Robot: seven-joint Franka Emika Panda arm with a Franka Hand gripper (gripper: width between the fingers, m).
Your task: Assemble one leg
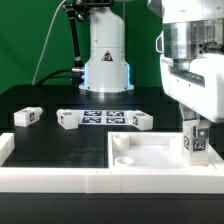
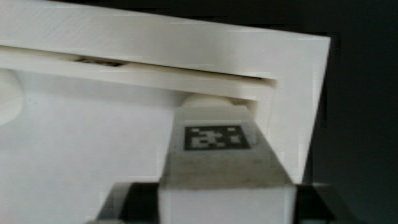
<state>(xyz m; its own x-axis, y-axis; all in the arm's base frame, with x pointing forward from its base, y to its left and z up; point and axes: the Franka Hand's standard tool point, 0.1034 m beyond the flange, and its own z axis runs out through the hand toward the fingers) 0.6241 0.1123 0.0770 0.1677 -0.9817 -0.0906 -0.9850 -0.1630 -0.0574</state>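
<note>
While standing upright, long axis vertical, tag facing cam, leg [image 1: 195, 138] [image 2: 217, 150] sitting at 3 o'clock edge of white panel [image 1: 150, 158] [image 2: 107, 120]. Gripper [image 1: 196, 128] pinching it w/ both jaws. Lying loose on table [image 1: 40, 100]: 3 more legs [image 1: 28, 116] [image 1: 67, 120] [image 1: 139, 121].

The pincer [image 1: 196, 128] held a leg [image 1: 196, 142] standing up, closed on its top. The leg's tag faced the camera. It stood over the front right corner of the big white panel [image 1: 150, 160], but whether it touched could not be told. Three more legs [image 1: 27, 117] [image 1: 68, 120] [image 1: 139, 121] lay on the black counter [image 1: 40, 138] behind. The marker board [image 1: 103, 118] lay between two of them. A white rail [image 1: 60, 180] ran along the front.
</note>
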